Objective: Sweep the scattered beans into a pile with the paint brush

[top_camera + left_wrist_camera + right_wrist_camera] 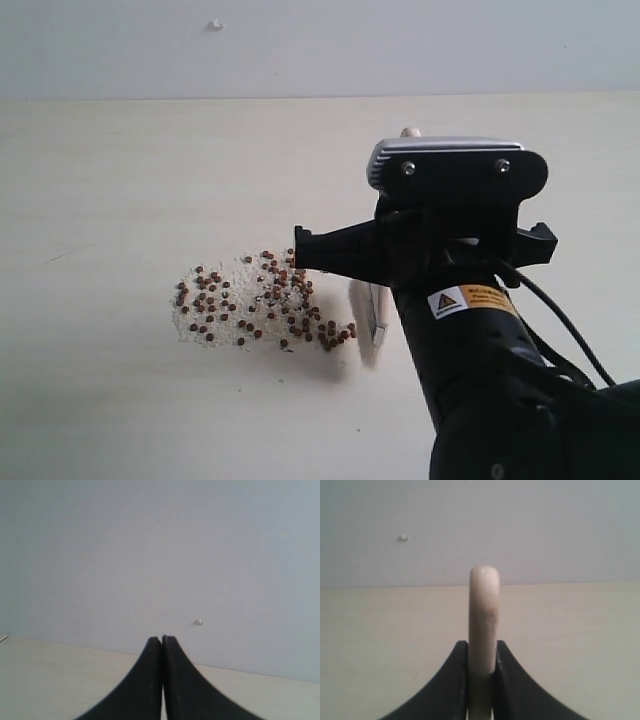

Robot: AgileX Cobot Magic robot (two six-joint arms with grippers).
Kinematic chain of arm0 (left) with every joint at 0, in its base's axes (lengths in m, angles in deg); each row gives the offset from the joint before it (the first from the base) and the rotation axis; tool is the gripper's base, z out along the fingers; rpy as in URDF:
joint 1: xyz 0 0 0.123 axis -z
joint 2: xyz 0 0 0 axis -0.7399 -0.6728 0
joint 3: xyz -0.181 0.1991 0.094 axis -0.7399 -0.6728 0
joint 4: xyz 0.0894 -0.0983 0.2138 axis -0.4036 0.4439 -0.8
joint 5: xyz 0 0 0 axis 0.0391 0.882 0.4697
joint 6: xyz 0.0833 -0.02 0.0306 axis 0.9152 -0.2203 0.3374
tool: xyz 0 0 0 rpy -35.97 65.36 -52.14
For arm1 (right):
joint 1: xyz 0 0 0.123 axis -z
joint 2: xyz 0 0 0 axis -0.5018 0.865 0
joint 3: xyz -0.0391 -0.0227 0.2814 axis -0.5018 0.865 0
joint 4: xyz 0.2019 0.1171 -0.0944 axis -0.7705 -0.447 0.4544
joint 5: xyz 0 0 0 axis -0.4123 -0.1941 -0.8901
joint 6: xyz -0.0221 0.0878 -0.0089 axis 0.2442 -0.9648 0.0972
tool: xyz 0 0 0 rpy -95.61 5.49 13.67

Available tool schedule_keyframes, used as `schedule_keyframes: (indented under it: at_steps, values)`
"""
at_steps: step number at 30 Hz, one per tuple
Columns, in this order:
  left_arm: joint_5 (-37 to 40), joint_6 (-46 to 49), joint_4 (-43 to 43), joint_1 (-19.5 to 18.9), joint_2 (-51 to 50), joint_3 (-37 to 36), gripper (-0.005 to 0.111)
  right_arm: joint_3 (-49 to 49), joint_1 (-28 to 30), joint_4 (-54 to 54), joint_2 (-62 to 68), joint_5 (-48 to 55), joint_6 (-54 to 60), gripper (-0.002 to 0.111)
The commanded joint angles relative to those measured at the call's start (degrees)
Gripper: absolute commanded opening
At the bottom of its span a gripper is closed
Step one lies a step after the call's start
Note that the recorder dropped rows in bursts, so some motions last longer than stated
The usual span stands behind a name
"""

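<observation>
We logged one paint brush [484,610], likely light, stiff-handled and soft-bristled, clamped by its handle in the right claw [482,644], just beside the beans [255,300]; left claw [161,639] pinched together, empty.

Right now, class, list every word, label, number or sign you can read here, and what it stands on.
Warning sticker on the right arm: a warning triangle beside an orange block of print, too small to read.
No other text shows in any view.
</observation>
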Motion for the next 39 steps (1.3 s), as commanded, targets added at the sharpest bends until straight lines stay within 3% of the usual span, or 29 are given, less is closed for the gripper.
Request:
schedule_keyframes:
  at_steps: [1,8,12,18,29,39]
  values:
    - [-0.23,0.16,0.55,0.03,0.33,-0.18,0.0,-0.04,-0.1,-0.17,-3.83,-0.76,4.15,0.0]
    - [-0.23,0.16,0.55,0.03,0.33,-0.18,0.0,-0.04,-0.1,-4.39,-3.09,-0.76,8.72,0.0]
    - [-0.23,0.16,0.55,0.03,0.33,-0.18,0.0,-0.04,-0.1,-5.05,2.21,-0.76,3.79,0.0]
    - [-0.23,0.16,0.55,0.03,0.33,-0.18,0.0,-1.04,0.41,-1.96,12.45,-0.76,-13.64,0.0]
    - [-0.23,0.16,0.55,0.03,0.33,-0.18,0.0,-15.37,0.41,1.01,17.28,-0.76,-6.18,0.0]
    - [-0.23,0.16,0.55,0.03,0.33,-0.18,0.0,-18.49,0.41,-1.67,17.92,-0.76,1.1,0.0]
